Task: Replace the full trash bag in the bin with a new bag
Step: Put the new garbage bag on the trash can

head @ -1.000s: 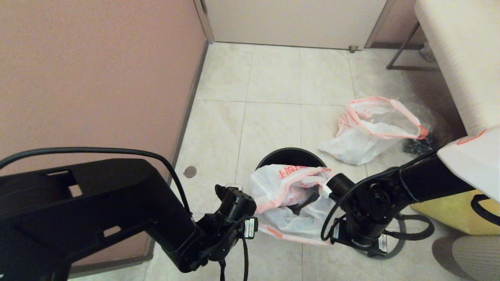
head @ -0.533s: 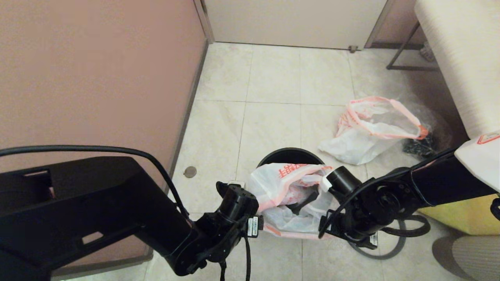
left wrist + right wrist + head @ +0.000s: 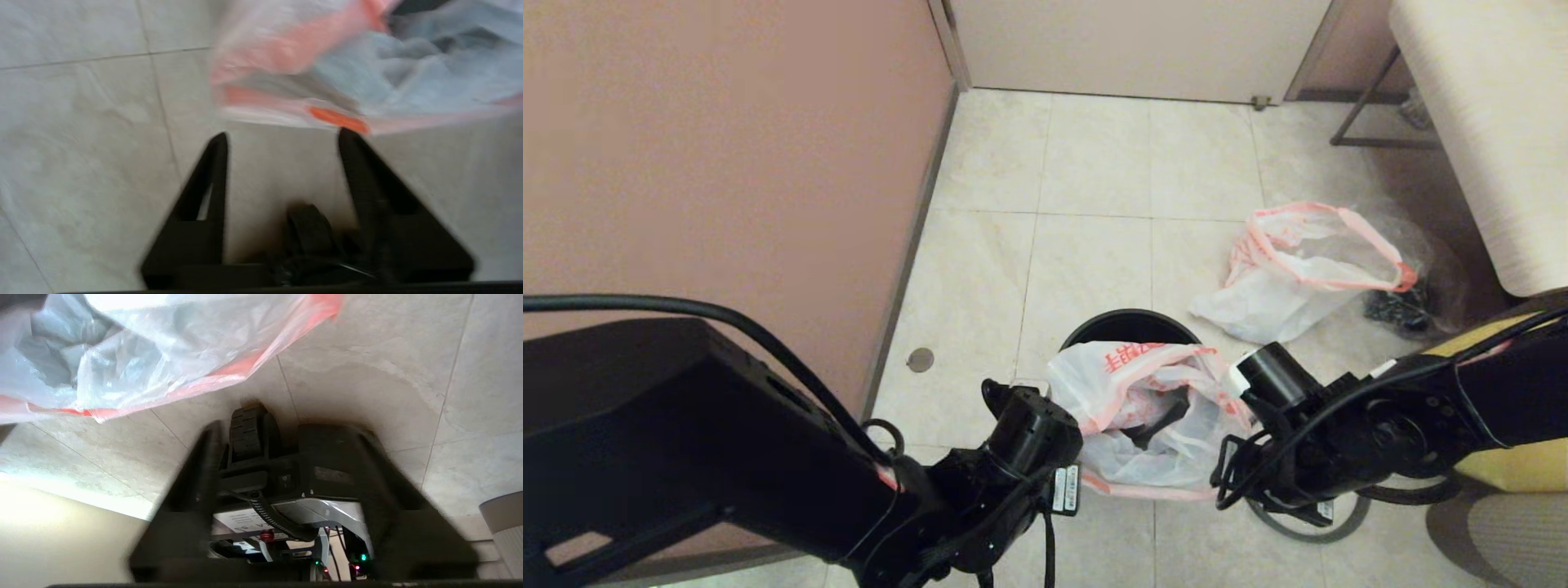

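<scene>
Below me, pale tiled floor [image 3: 1094,245] carries the bin [image 3: 1131,325] at centre, full trash bag [image 3: 1298,269] at 2 o'clock, grey hoop [image 3: 1307,535] at 4 o'clock.

Small round black plastic bin [image 3: 1129,325] on the tiled floor, limp translucent white pink-rimmed bag [image 3: 1143,416] draped over its near side, bulging white pink-rimmed bag [image 3: 1294,273] far right

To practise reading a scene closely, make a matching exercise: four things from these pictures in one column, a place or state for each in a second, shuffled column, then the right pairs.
Things
1. new bag
2. full trash bag
3. bin
4. grey hoop

Places or states
A. black, upright on the tiles, mostly hidden behind a bag
B. draped over the near side of the bin, mouth gaping
C. lying on the floor under the right arm
D. lying on the tiles farther off, to the right of the bin

Pairs: 1-B, 2-D, 3-A, 4-C
</scene>
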